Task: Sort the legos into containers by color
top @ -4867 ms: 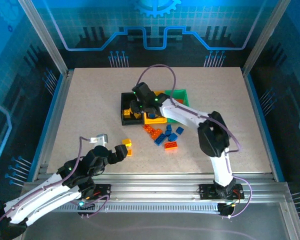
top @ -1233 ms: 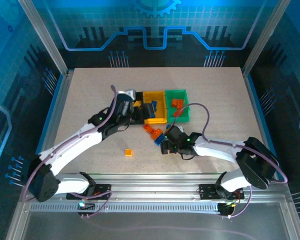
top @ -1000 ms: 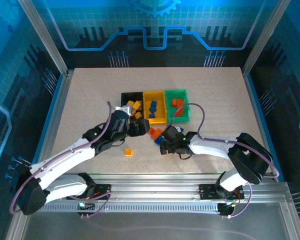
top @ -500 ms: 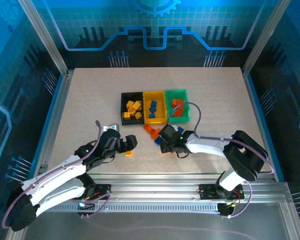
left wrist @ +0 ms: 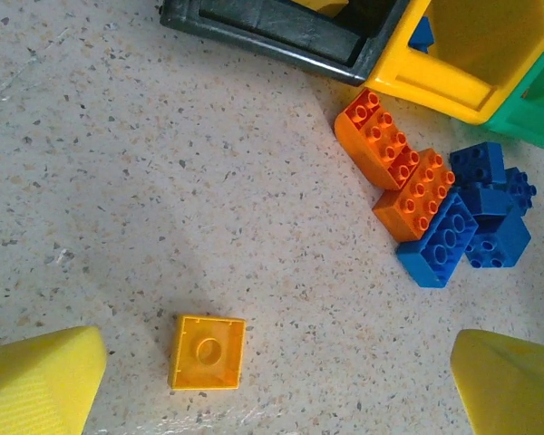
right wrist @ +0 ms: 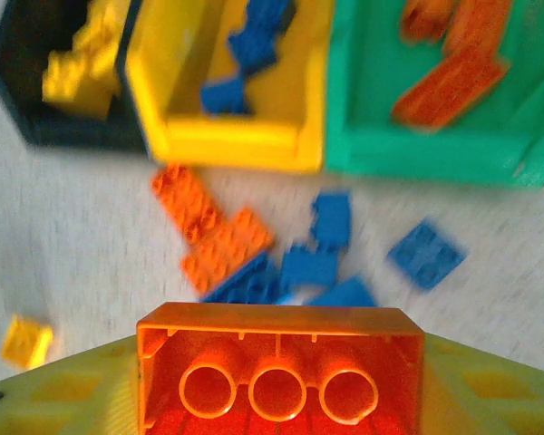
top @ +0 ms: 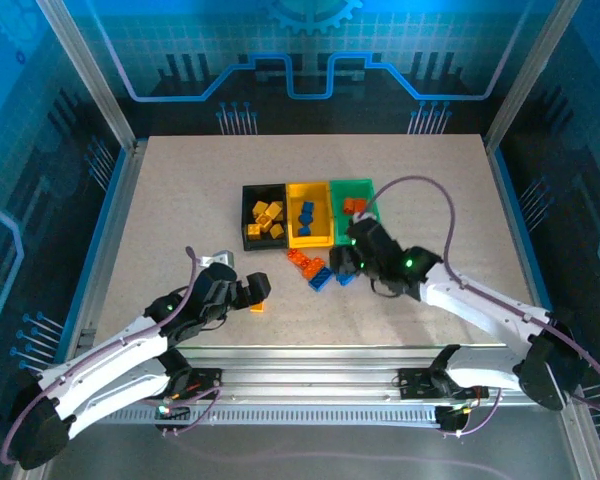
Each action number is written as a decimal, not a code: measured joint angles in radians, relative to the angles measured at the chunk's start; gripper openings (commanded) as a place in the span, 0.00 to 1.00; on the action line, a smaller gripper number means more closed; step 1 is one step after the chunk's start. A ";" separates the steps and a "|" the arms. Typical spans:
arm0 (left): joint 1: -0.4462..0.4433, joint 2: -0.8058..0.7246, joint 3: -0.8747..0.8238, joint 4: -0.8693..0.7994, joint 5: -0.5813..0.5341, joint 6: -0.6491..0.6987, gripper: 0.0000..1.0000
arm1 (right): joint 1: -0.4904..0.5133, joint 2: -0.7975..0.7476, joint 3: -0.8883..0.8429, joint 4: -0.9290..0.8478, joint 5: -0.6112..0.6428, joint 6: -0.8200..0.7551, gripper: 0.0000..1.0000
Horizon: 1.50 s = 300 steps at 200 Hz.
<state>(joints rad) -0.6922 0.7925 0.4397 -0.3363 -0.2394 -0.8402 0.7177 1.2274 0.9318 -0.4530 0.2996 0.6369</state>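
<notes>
Left hand (top: pixel 260 288): spread as wide as it goes and holding nothing, low over the counter (left wrist: pixel 118 181).
Yellow brick (left wrist: pixel 208 352): lies flat and alone between the left hand's pads (left wrist: pixel 36 376), well apart from the other loose pieces.
Its handling: I'd judge it light, rigid and slick. Squeeze two opposite flat sides squarely, or it may squirt out.
Black bin (right wrist: pixel 82 136): leftmost of the row, with yellow bricks inside.
Yellow bin (right wrist: pixel 227 143): in the middle, with blue bricks inside.
Loose pile: two orange pieces (left wrist: pixel 394 168) touch each other, with a blue cluster (left wrist: pixel 467 227) right against them. All of it sits on the counter just in front of the yellow bin.
Right hand (top: pixel 348 258): partly closed on an orange brick (right wrist: pixel 279 358), raised above the pile and near the bins.
Orange brick: held with its hollow underside toward the wrist camera and a pad at each end, as far as I can tell. It is hard plastic that won't give, so a firm, modest squeeze should do. It should drop cleanly once let go.
Green bin (right wrist: pixel 417 159): rightmost, already holding orange pieces, so it is probably where this one belongs.
</notes>
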 measured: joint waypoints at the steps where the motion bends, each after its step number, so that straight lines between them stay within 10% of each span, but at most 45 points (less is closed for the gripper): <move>1: 0.000 0.000 0.000 0.000 0.000 0.000 0.99 | -0.009 0.005 0.008 -0.001 -0.003 -0.003 0.61; 87: 0.000 -0.048 -0.014 -0.013 0.001 -0.001 0.99 | -0.269 0.597 0.515 -0.056 0.003 -0.024 0.65; 119: 0.000 -0.079 -0.017 -0.034 0.000 0.000 0.99 | -0.285 0.674 0.580 -0.089 0.006 0.002 0.85; 241: 0.003 -0.095 -0.018 -0.055 0.001 0.003 0.99 | -0.080 0.224 0.082 -0.028 0.014 0.121 0.88; 300: 0.008 -0.095 -0.044 -0.048 0.009 0.001 0.99 | -0.024 0.243 -0.119 0.075 -0.002 0.229 0.82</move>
<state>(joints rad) -0.6846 0.6971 0.3954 -0.3847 -0.2302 -0.8394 0.6941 1.4708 0.8131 -0.3779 0.2977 0.8658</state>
